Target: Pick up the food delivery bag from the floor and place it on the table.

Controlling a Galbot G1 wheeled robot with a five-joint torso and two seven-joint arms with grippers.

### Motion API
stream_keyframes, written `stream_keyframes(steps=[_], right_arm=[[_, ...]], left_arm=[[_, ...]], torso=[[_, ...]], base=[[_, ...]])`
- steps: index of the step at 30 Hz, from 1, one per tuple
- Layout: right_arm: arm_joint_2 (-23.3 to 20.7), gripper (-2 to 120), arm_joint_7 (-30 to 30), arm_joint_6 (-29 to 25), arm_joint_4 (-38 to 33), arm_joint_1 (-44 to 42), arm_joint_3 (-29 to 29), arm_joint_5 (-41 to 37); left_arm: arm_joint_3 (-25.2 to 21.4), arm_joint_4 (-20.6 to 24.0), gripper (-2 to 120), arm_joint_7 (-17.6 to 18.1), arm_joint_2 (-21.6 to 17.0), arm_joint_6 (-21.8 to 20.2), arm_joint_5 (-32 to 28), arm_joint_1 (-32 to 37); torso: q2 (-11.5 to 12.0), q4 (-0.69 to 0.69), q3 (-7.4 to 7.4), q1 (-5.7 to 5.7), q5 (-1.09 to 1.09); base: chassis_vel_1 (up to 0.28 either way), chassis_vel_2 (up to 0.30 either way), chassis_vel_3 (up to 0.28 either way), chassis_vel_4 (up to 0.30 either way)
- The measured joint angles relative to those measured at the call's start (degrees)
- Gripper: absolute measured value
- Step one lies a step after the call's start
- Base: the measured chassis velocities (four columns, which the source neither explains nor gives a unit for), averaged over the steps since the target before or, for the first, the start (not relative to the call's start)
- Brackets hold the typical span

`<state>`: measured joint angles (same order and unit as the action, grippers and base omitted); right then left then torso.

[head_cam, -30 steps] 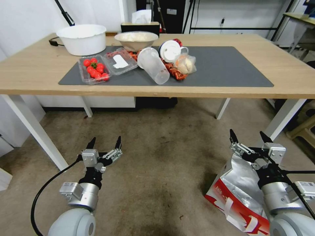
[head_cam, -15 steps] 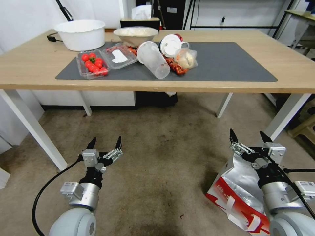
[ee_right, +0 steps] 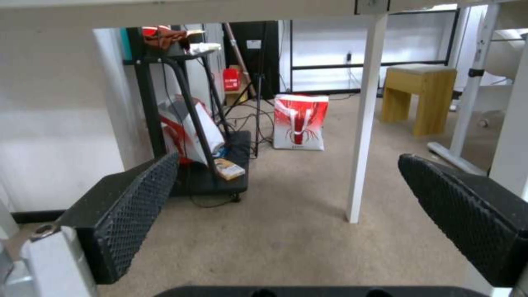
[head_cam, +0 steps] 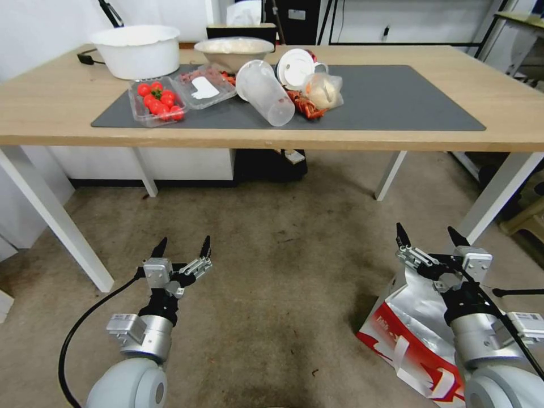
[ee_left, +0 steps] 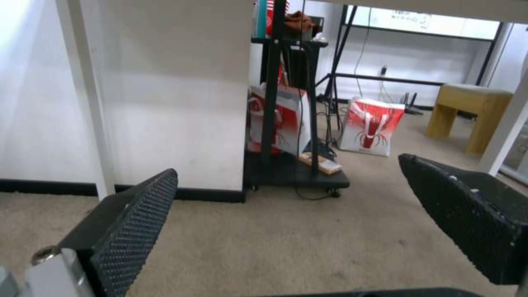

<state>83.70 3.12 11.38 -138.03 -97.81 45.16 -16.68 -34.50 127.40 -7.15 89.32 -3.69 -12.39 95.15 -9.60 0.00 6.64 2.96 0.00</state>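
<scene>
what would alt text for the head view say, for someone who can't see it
A food delivery bag with silver foil lining lies on the stained floor under the open right gripper. The open left gripper hovers empty over bare floor. Beyond stands the table, its grey mat crowded with food containers.

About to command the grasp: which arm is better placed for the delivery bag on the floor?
Probably right. The open right gripper hangs directly above the food delivery bag, lying by the right arm. The open left gripper is over bare floor, well across from it.
</scene>
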Motion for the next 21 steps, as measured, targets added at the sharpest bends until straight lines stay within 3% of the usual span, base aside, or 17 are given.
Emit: stream_keyframes(steps=[7,21], right_arm=[[0.0,100,0.0,0.0,0.1,0.0,0.0,0.0],[-0.2,100,0.0,0.0,0.2,0.1,0.0,0.1]], left_arm=[[0.0,-0.1,100,0.0,0.0,0.0,0.0,-0.1],[0.0,-0.2,100,0.0,0.0,0.0,-0.1,-0.2]], torso=[[1.2,0.00,-0.94,-0.23,0.00],[5.3,0.00,-4.52,-0.74,0.00]], base=[[0.000,0.000,0.000,0.000],[0.000,0.000,0.000,0.000]])
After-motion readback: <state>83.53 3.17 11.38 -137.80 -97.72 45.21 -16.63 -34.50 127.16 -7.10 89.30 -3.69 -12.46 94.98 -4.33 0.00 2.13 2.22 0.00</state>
